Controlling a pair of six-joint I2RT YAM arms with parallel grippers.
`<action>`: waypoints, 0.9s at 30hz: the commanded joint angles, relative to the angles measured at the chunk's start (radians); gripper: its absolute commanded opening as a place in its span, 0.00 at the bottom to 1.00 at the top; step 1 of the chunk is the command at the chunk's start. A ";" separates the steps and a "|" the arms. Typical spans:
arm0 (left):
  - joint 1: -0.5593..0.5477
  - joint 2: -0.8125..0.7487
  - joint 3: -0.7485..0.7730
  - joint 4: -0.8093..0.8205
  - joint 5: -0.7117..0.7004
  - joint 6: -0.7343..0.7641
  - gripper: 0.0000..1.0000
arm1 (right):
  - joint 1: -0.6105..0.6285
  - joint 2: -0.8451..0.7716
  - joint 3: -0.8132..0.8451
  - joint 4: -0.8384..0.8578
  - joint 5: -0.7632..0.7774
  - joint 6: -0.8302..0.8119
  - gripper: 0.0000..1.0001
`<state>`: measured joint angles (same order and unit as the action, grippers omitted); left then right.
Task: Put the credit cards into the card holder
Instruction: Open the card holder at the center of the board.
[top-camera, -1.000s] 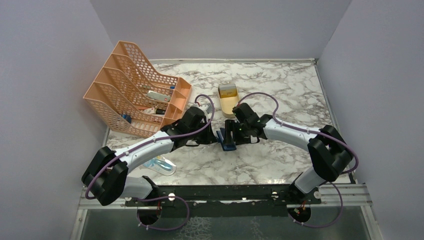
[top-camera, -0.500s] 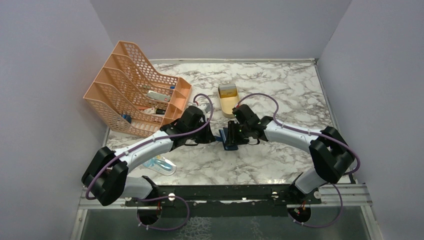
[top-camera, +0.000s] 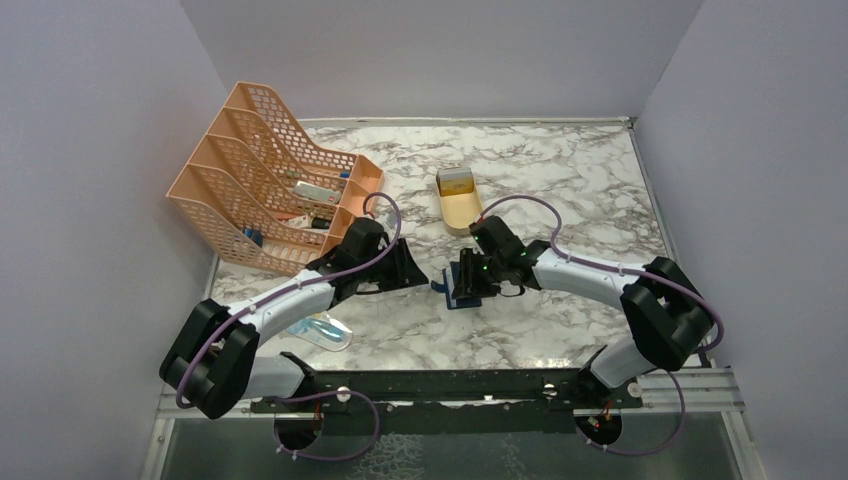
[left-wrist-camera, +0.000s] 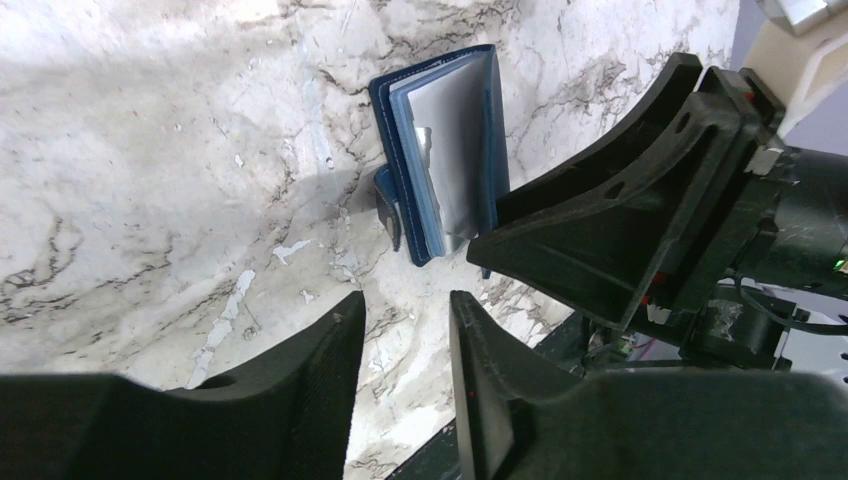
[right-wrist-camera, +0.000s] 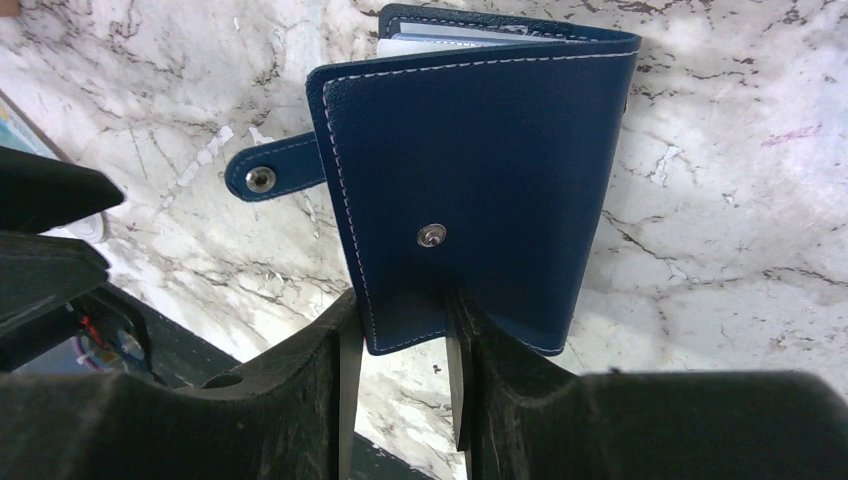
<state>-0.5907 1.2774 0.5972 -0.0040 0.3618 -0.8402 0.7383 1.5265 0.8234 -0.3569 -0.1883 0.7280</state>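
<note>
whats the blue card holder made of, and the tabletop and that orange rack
The card holder looks like leather or faux leather: fine matte grain, pale edge stitching, shiny metal snap. The tabletop is marble-look, white with grey veins; real stone or printed laminate, can't tell. The rack is probably moulded plastic: uniform orange, regular lattice holes.

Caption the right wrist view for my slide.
Right claw closes on a navy-blue folding leather card holder, snap unfastened, on a marbled tabletop.
</note>
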 joint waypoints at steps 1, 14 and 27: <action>0.006 0.006 -0.018 0.104 0.061 -0.050 0.41 | 0.001 -0.033 -0.010 -0.006 0.017 0.011 0.32; 0.006 0.087 -0.017 0.166 0.109 -0.017 0.51 | 0.001 -0.106 0.037 -0.062 0.065 -0.031 0.06; 0.005 0.184 0.002 0.135 0.021 0.040 0.54 | 0.000 -0.163 -0.030 0.010 -0.035 0.012 0.01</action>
<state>-0.5884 1.4555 0.5800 0.1463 0.4328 -0.8425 0.7380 1.3834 0.8223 -0.3866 -0.1902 0.7242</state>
